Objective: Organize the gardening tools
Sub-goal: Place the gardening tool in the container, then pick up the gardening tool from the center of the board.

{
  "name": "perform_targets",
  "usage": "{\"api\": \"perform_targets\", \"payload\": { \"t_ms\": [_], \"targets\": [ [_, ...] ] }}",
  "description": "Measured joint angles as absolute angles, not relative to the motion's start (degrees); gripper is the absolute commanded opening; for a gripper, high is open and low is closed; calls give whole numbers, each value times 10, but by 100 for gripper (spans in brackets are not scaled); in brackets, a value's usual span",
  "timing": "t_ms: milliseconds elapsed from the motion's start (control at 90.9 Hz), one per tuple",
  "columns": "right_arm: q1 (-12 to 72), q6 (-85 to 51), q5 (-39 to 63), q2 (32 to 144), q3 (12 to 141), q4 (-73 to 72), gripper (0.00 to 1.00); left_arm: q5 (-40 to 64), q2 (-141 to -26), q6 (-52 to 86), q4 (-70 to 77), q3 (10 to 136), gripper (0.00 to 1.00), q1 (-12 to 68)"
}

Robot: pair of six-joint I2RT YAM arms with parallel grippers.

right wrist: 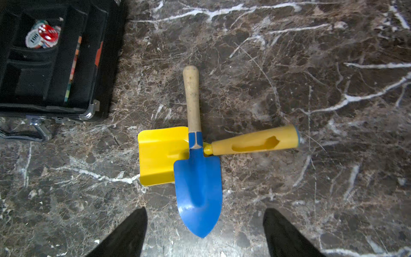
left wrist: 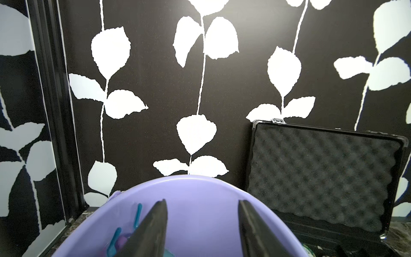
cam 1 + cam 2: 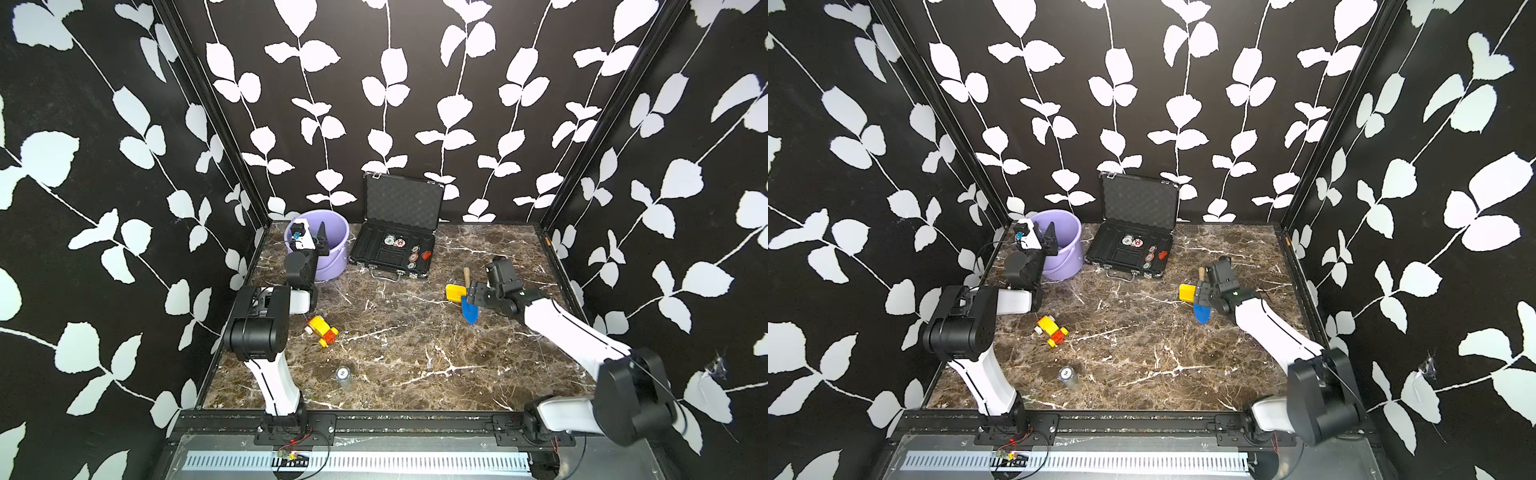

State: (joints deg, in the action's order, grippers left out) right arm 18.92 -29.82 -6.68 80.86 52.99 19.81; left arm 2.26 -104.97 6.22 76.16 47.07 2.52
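Purple bucket (image 3: 332, 266) on the left, with light-blue tools (image 2: 115, 238) lying inside; could not tell how many. Looked partly done. Hovered over it with the left gripper (image 2: 202, 201), jaws partway open, empty. Left to tidy, on the marble table (image 3: 395, 353) to the right: blue trowel (image 1: 198, 193) lying across yellow scoop (image 1: 160, 155). Hung above them with the right gripper (image 1: 205, 209), jaws wide, holding nothing, blade tip under the gap between them.

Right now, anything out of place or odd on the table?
Yes: the blue trowel lies crossed over the yellow scoop, covering its neck, both outside the purple bucket. Grabbing one would likely disturb the other.
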Motion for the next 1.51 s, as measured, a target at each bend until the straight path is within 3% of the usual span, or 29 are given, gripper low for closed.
{"api": "perform_targets", "payload": {
  "t_ms": [132, 264, 495, 836, 1232, 1430, 1507],
  "targets": [
    [177, -276, -51, 883, 599, 211, 73, 23, -1023, 66, 733, 467, 87, 25],
    [168, -263, -39, 956, 665, 230, 68, 23, -985, 70, 698, 467, 98, 25],
    [153, -244, -15, 1070, 764, 275, 61, 23, -928, 84, 630, 467, 99, 24],
    [148, -225, -15, 1144, 841, 298, 52, 44, -811, 131, 421, 477, 99, 24],
    [144, -206, -33, 1231, 912, 321, 42, 153, -715, 205, 234, 496, 99, 24],
    [143, -201, -39, 1248, 937, 324, 25, 189, -671, 233, 211, 458, 99, 24],
    [142, -201, -39, 1252, 943, 326, 13, 199, -661, 241, 204, 445, 99, 24]
  ]
}}
